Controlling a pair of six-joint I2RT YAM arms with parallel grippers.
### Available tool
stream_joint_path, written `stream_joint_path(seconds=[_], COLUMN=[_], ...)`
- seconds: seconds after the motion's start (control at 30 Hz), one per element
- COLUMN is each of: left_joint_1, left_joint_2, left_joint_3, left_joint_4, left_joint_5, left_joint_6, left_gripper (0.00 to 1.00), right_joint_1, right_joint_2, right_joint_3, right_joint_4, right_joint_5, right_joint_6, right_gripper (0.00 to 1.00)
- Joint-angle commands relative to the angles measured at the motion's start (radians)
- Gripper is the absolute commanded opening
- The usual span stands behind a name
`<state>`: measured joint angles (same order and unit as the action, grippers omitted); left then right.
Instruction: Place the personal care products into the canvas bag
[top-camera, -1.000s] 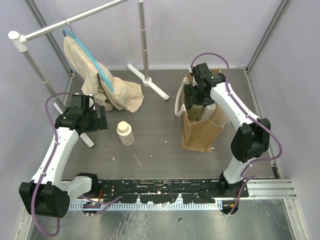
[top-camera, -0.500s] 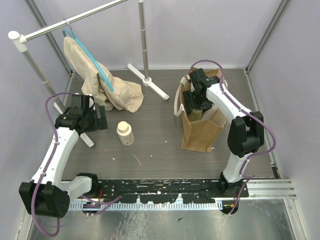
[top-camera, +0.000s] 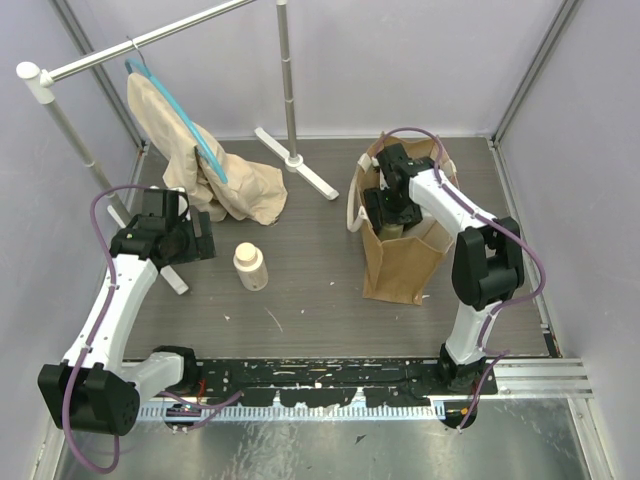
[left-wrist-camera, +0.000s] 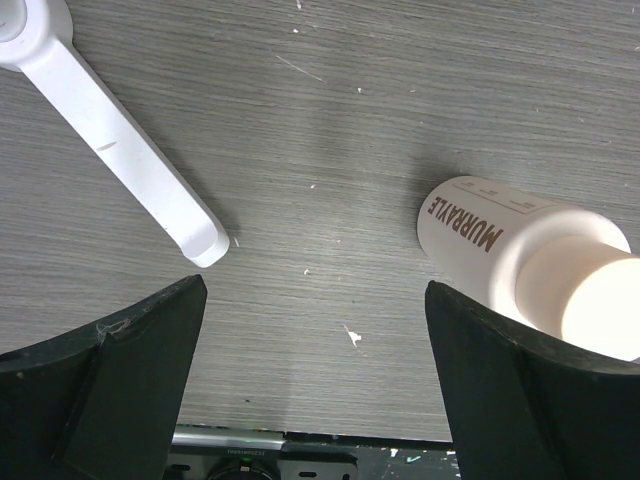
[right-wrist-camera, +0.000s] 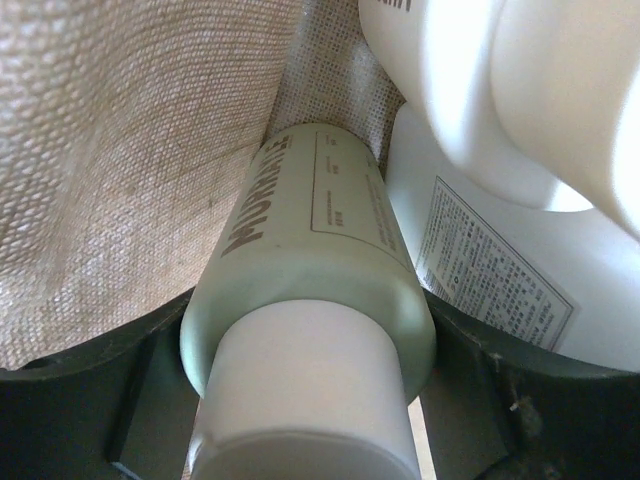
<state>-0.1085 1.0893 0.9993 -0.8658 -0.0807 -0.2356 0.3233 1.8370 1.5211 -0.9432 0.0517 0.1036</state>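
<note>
A: Where is the yellowish bottle (right-wrist-camera: 310, 240)?
B: Inside the canvas bag (top-camera: 398, 268), gripped by the right claw (right-wrist-camera: 310, 400), pressed against two white bottles (right-wrist-camera: 500, 265) there.
A: And outside the bag?
B: One cream bottle (top-camera: 249, 266) stands upright on the surface (top-camera: 310, 275), well to the bag's left. The left claw (left-wrist-camera: 315, 370) hangs wide and holds nothing, farther left of the bag, near that bottle.

Bag: we find the canvas bag (top-camera: 405, 255) on the bench (top-camera: 310, 300), right of centre.
In the bag: the right claw (top-camera: 390, 205) reaches inside — a clasped bottle (right-wrist-camera: 310, 300) between its fingers, a second bottle (right-wrist-camera: 500, 270) touching it, a third bottle (right-wrist-camera: 480, 90) over that.
Left of centre: a lone bottle (top-camera: 249, 266) stands well apart from the bag.
Far left: we see the left claw (left-wrist-camera: 315, 290) above the bench, between the lone bottle and a rack foot (left-wrist-camera: 120, 160).
</note>
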Motion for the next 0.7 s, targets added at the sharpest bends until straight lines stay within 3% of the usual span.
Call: stream_joint_path(seconds=[0.0,0.33,0.67], left_joint_1=[0.003,0.003,-0.007], left_joint_2=[-0.006,-0.004,-0.082], left_joint_3=[0.037,0.052,0.119], left_joint_4=[-0.002,-0.004,-0.043], left_joint_5=[0.002,0.025,0.106], left_joint_6=[0.010,0.013,0.016], left_gripper=[0.98,0.98,0.98], right_joint_1=[-0.005,-0.005,-0.006], right_joint_2=[-0.058,-0.108,-0.199], right_joint_3=[0.063,0.261,0.430], right_joint_4=[0.017,-0.108,-0.134], right_joint_5=[0.010,0.045,0.011], right_joint_6=[-0.015,-0.013,-0.010], right_gripper=[0.82,0.97,1.00])
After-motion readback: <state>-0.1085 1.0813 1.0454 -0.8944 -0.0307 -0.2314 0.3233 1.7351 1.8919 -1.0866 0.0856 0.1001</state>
